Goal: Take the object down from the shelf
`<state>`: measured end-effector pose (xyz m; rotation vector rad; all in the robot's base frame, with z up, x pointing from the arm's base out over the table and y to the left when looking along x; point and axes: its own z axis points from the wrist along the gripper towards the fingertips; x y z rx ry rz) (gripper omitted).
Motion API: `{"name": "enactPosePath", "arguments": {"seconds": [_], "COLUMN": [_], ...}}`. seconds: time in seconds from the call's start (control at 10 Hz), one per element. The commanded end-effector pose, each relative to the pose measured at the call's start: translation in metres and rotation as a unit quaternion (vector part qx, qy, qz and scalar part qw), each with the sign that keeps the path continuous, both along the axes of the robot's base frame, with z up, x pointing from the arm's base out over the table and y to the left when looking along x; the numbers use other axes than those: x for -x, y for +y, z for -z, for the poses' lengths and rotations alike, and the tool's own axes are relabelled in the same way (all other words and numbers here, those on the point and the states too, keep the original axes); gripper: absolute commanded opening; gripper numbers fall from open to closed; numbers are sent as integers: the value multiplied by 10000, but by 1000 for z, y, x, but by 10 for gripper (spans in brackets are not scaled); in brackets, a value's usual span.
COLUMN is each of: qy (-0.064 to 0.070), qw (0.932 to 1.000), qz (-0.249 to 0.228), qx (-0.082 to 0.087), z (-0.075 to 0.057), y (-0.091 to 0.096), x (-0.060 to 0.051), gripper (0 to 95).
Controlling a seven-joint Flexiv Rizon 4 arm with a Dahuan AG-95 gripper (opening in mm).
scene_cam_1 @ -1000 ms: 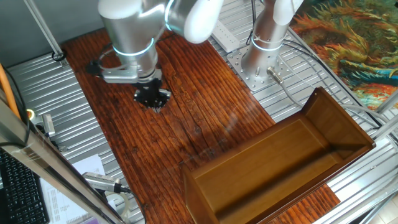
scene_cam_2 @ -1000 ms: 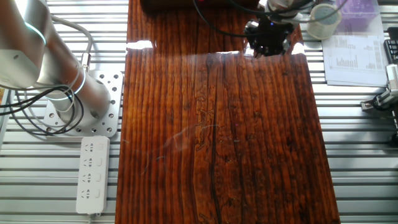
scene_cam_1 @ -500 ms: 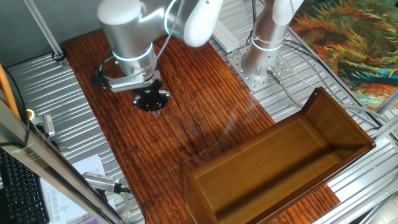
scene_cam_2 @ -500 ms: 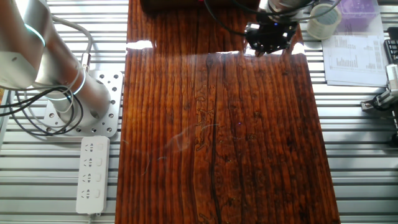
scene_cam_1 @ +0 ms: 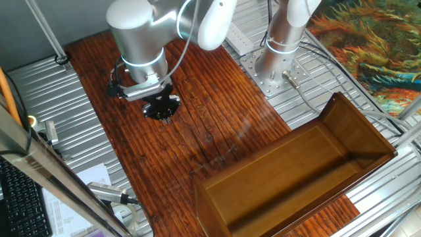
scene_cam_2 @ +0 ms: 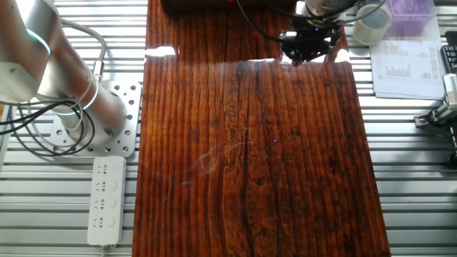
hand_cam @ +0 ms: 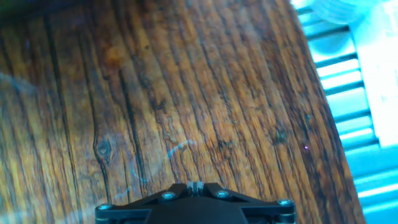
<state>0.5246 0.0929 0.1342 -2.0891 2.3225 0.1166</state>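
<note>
1. Hovering low over the striped wooden tabletop (scene_cam_1: 204,112), our gripper (scene_cam_1: 162,109) points straight down at the boards midway along the table's length, off to one side.
2. From the other fixed view we see the gripper (scene_cam_2: 308,47) near the top edge of the frame, close to the tabletop's (scene_cam_2: 250,157) right side, with a roll of tape (scene_cam_2: 372,23) and a printed sheet (scene_cam_2: 408,61) just beyond it on the metal bench.
3. Our jaws are shut: in both fixed views the fingers are a dark cluster, and the hand view shows the black base of the tool (hand_cam: 194,203) above bare wood grain (hand_cam: 174,93).
4. The shelf lies well apart from the gripper, an open brown box with a flat panel and low side walls, resting at one end of the table.
5. We cannot find the object in any view; the shelf's panel looks bare, though something so small may be hidden under the gripper.
</note>
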Motion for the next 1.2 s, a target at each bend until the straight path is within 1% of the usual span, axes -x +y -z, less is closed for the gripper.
{"name": "enactPosePath", "arguments": {"seconds": [0.1, 0.2, 0.5, 0.6, 0.7, 0.8, 0.9, 1.0, 1.1, 1.2], "qy": [11, 54, 59, 65, 65, 51, 100, 138, 190, 180], "qw": [10000, 10000, 10000, 9998, 9995, 9997, 9993, 9978, 9959, 9937], "qz": [99, -80, -40, 13, 82, 47, -268, -600, -814, -1036], "qx": [5, -14, -62, -205, -307, -250, -223, -256, -338, -390], "z": [2, 5, 6, 6, 6, 6, 6, 6, 6, 6], "y": [1, 1, 1, 1, 1, 1, 1, 1, 1, 1], "x": [-1, -2, -2, -2, -2, -2, -2, -2, -2, -2], "gripper": [0, 0, 0, 0, 0, 0, 0, 0, 0, 0]}}
